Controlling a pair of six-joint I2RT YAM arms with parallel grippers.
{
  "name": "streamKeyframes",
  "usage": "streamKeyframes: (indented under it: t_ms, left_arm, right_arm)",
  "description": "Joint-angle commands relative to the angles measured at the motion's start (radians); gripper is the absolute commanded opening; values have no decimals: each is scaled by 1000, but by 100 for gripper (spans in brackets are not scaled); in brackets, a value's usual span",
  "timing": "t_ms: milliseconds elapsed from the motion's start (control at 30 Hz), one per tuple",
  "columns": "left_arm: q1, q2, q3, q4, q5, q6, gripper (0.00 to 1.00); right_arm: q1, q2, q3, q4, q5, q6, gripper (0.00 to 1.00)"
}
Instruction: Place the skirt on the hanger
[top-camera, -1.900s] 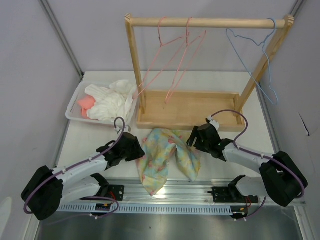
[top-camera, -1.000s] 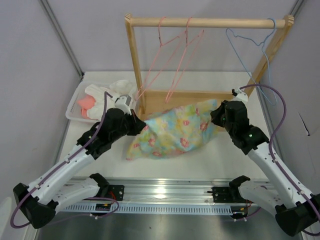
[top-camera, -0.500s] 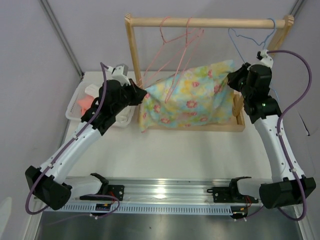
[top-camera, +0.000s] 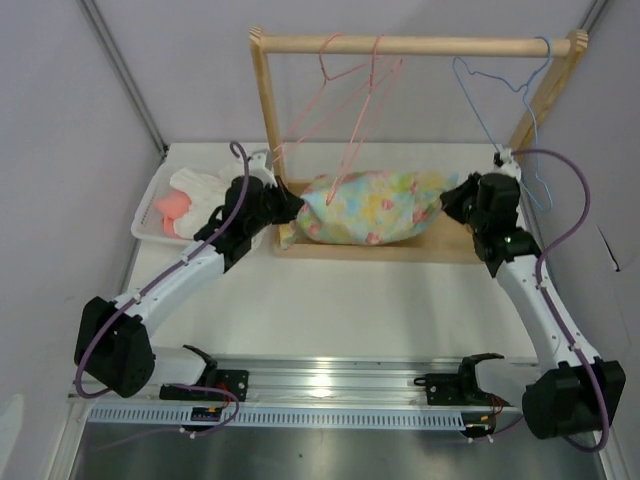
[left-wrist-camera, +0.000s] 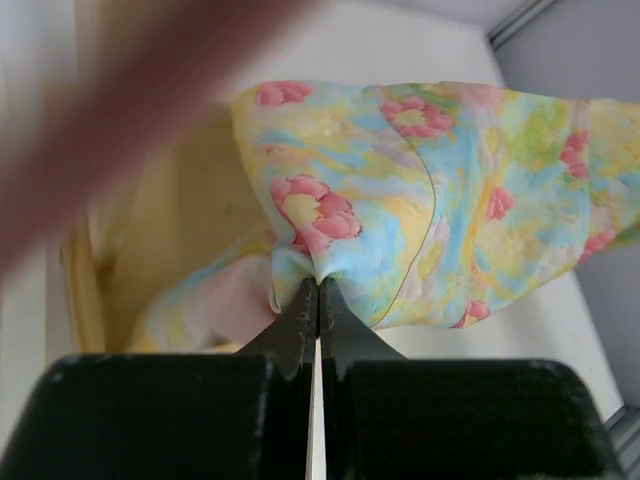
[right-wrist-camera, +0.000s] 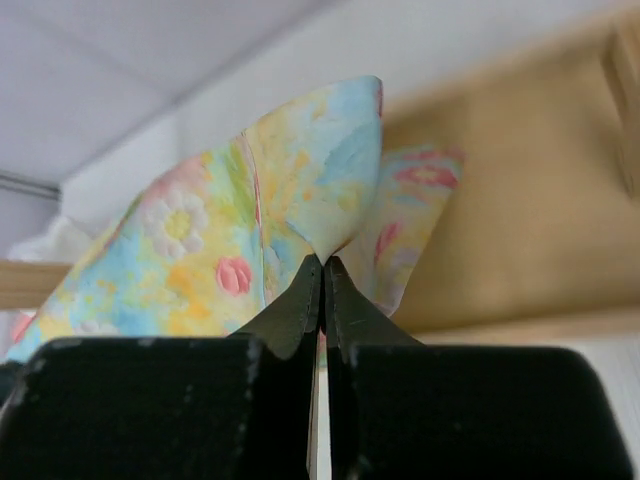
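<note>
The skirt (top-camera: 372, 207), pastel patchwork with pink flowers, stretches sideways between both grippers over the wooden rack's base tray (top-camera: 380, 250). My left gripper (top-camera: 292, 205) is shut on its left corner; the wrist view shows the skirt (left-wrist-camera: 420, 190) pinched at the left gripper's (left-wrist-camera: 318, 285) tips. At the other end my right gripper (top-camera: 448, 200) is shut on the right corner, with the skirt (right-wrist-camera: 250, 220) bunched at the right gripper's (right-wrist-camera: 322, 262) tips. The light-blue hanger (top-camera: 500, 95) hangs from the right end of the rail (top-camera: 410, 45), above and behind my right gripper.
Two pink wire hangers (top-camera: 350, 100) hang from the rail, dangling just in front of the skirt. A white basket (top-camera: 150, 210) at the left holds white cloth (top-camera: 205, 195) and a coral-pink cloth (top-camera: 172, 205). The rack's uprights (top-camera: 265, 130) flank the skirt.
Both arms carried the skirt from the table's front up toward the rack, raised it high, then lowered it; now it sags over the base tray.
</note>
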Motion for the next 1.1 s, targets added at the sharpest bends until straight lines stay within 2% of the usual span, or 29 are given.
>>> streamKeyframes:
  t_ms: [0, 33, 133, 200, 233, 267, 300, 333, 400, 467, 533, 700, 867, 1067]
  left_arm:
    - [-13, -10, -195, 66, 1, -43, 0]
    - [-16, -13, -218, 63, -5, -44, 0]
    - [-27, -27, -297, -4, -62, -75, 0]
    - [-30, -41, -332, -32, -76, -93, 2]
    - [-32, -50, -356, -43, -76, -101, 13]
    - [-41, -61, -378, -48, -81, -111, 18]
    - [-47, -91, -392, -52, -100, -112, 22]
    - [-53, -110, -416, -60, -110, -112, 33]
    - [-67, -149, -427, -77, -127, -112, 48]
    - [-68, -215, -438, -103, -125, -104, 49]
    - [-67, -272, -433, -140, -130, -98, 50]
    - [-68, -404, -441, -161, -119, -81, 57]
    - [-71, -505, -417, -155, -72, -64, 58]
    - [-73, -565, -276, -192, -44, -40, 60]
  right_arm:
    - [19, -145, -183, 15, -21, 85, 0]
    - [42, -179, -290, 10, -22, 96, 0]
    - [105, -315, -453, -24, -7, 145, 1]
    - [137, -387, -500, -66, 16, 182, 10]
    - [156, -400, -527, -111, 20, 188, 14]
    - [162, -412, -537, -132, 27, 188, 16]
    - [168, -423, -543, -152, 40, 196, 27]
    - [167, -423, -549, -168, 43, 196, 32]
    - [165, -416, -558, -208, 57, 196, 46]
    - [165, -412, -564, -240, 68, 194, 58]
    - [162, -412, -566, -254, 97, 199, 64]
    - [151, -393, -511, -225, 103, 187, 66]
    - [118, -330, -393, -226, 96, 145, 67]
    - [111, -294, -261, -240, 93, 90, 66]
